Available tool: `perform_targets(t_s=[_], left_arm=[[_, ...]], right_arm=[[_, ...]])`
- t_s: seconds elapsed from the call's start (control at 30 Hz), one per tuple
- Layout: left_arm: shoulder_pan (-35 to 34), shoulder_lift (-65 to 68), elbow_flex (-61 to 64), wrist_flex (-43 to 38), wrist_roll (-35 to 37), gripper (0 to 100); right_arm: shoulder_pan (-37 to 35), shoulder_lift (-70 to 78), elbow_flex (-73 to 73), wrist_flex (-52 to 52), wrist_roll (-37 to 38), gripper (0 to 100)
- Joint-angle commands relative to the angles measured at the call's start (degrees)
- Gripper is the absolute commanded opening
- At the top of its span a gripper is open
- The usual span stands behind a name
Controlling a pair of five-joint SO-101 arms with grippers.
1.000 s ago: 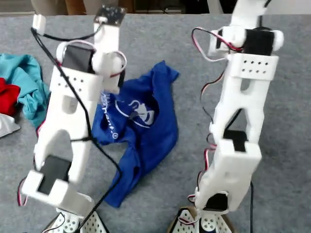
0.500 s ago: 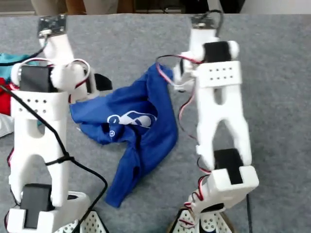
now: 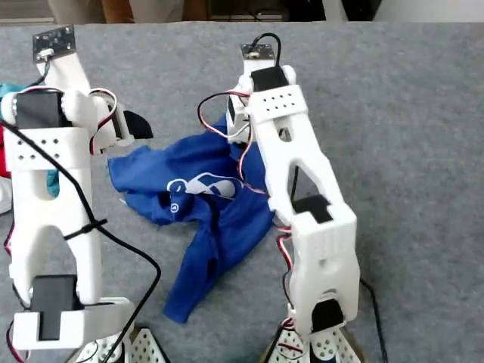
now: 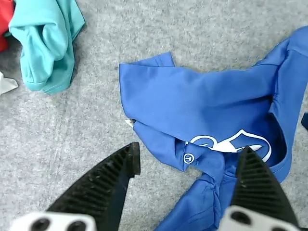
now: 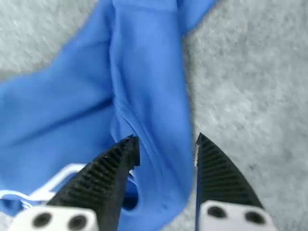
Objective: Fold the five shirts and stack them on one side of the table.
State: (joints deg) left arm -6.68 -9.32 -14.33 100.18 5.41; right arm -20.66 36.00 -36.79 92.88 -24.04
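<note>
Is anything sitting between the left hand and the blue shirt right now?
Nothing visible does. The left hand hangs open above the blue shirt, with nothing between them. The teal shirt lies off to one side on the table, clear of that path.

Two arms, left arm [image 3: 53, 189], right arm [image 3: 295, 174], two grippers (left gripper [image 4: 191, 147], right gripper [image 5: 163, 139], jaws apart on both), one blue shirt [image 4: 216, 110] below them, one teal shirt [image 4: 43, 43], one red garment [image 4: 2, 24], one white scrap [image 4: 5, 85] past the left gripper, one table [image 3: 393, 113].
</note>
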Motion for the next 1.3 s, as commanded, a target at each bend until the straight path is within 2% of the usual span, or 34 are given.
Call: perform_targets(t_s=[0.0,0.17,0.4,0.5,0.6,0.63,0.97,1.1,1.27], left_arm=[[-0.18,0.75,0.00,0.53,0.26,32],[-0.44,1.54,2.64,0.53,0.26,32],[-0.53,-2.59,11.87,0.53,0.18,30],[-0.53,-5.32,14.07,0.53,0.18,30],[-0.53,-8.48,15.47,0.53,0.18,30],[-0.53,-9.54,16.00,0.53,0.18,30],[-0.44,-17.63,21.27,0.53,-0.70,30],[-0.44,-17.89,20.75,0.00,-5.10,30],[-0.88,-17.89,21.27,-4.31,-5.45,30]], right_arm=[[-3.56,2.07,-9.63,3.78,-0.62,20.2],[-5.49,4.88,-17.71,8.26,-0.70,20.2],[-4.09,14.73,-19.21,7.12,-0.62,20.2],[-2.07,19.47,-21.76,7.12,-0.62,15.3],[0.92,22.02,-25.10,8.35,-0.53,1.6],[1.80,22.29,-26.07,9.05,-0.35,0.3],[12.53,17.36,-26.51,9.49,2.73,0.6],[18.07,12.35,-21.76,9.49,3.96,0.6],[23.78,3.91,-6.11,9.49,5.54,0.6]])
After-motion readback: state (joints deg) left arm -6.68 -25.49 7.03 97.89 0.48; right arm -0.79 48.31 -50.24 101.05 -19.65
